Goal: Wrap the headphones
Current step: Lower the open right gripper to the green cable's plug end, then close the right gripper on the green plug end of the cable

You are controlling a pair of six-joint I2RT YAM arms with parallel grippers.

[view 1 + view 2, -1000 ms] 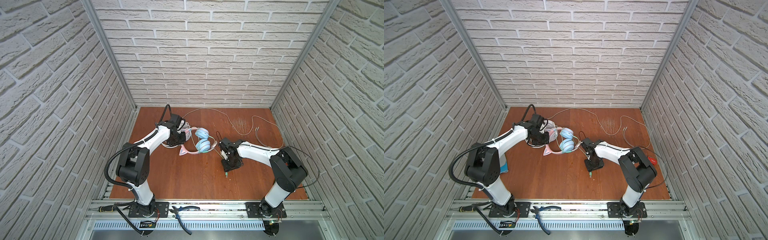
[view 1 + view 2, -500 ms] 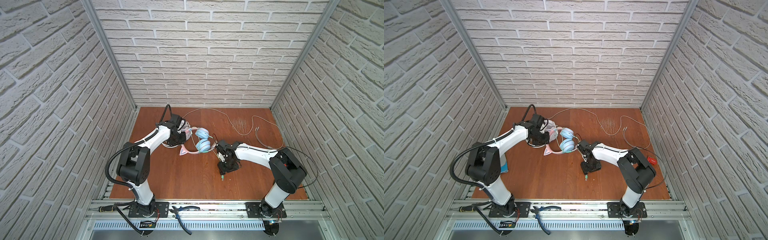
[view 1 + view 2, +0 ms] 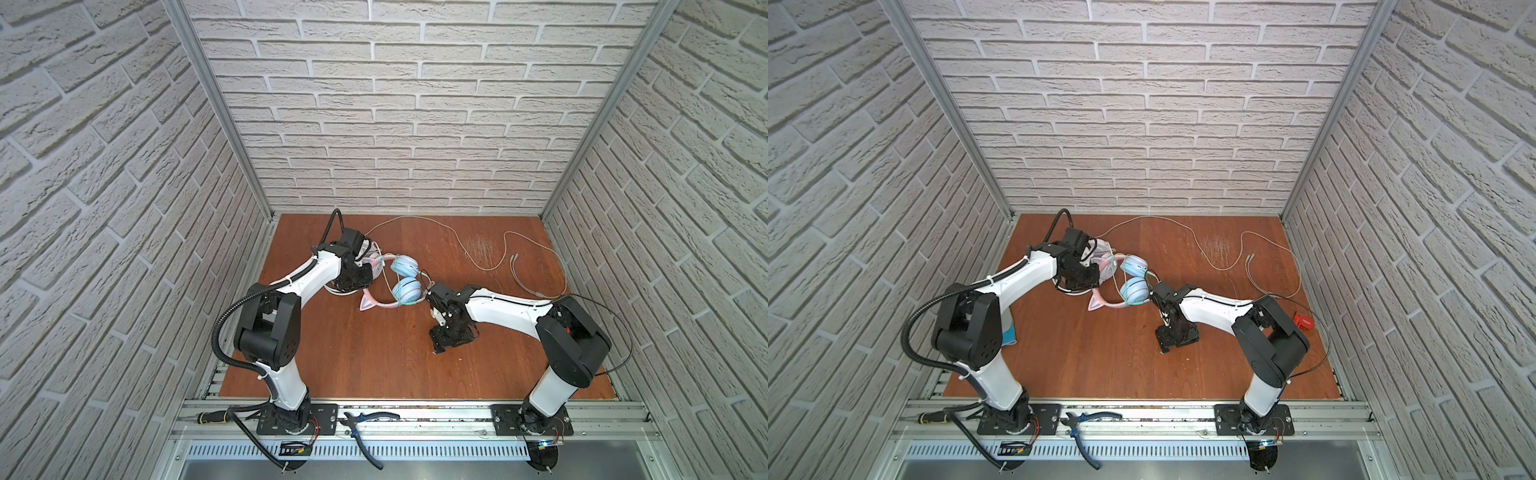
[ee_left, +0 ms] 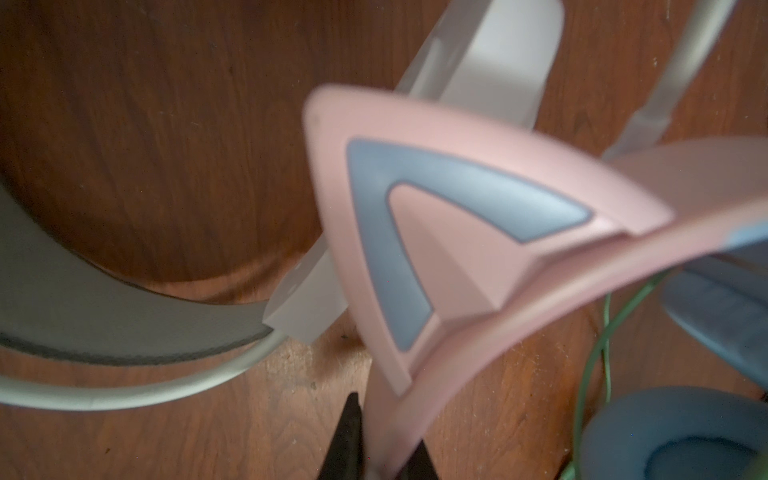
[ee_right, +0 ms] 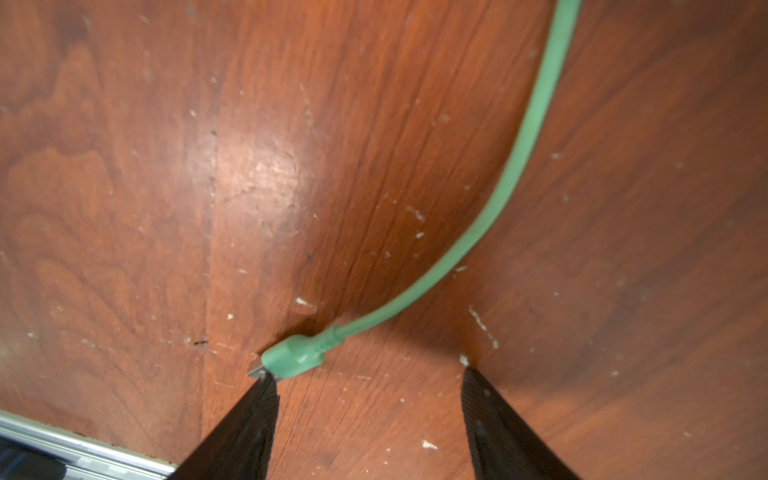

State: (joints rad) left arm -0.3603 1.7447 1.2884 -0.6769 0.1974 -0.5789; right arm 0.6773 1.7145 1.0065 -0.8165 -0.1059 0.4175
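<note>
The pink cat-ear headphones [image 3: 384, 305] lie at mid-table with light-blue cups [image 3: 406, 289]. My left gripper [image 4: 386, 440] is shut on their pink band [image 4: 540, 270], just below a cat ear [image 4: 415, 232]. The white headphones [image 3: 1100, 245] lie under and behind that gripper, and their white band [image 4: 478, 62] shows in the left wrist view. Their white cable [image 3: 457, 241] trails across the back of the table. My right gripper [image 5: 365, 374] stands open just above the wood, right of the cups. The green cable [image 5: 519, 158] ends in a plug [image 5: 291, 359] lying at one fingertip, not held.
Brick-patterned walls close in the wooden table [image 3: 374, 365] on three sides. Pliers [image 3: 361, 419] and a screwdriver [image 3: 212, 415] lie on the metal front rail. A small red object [image 3: 1303, 321] sits near the right wall.
My right gripper has shifted left and toward the front edge, and its jaws have spread open, leaving the green plug on the table. The left arm has not moved.
</note>
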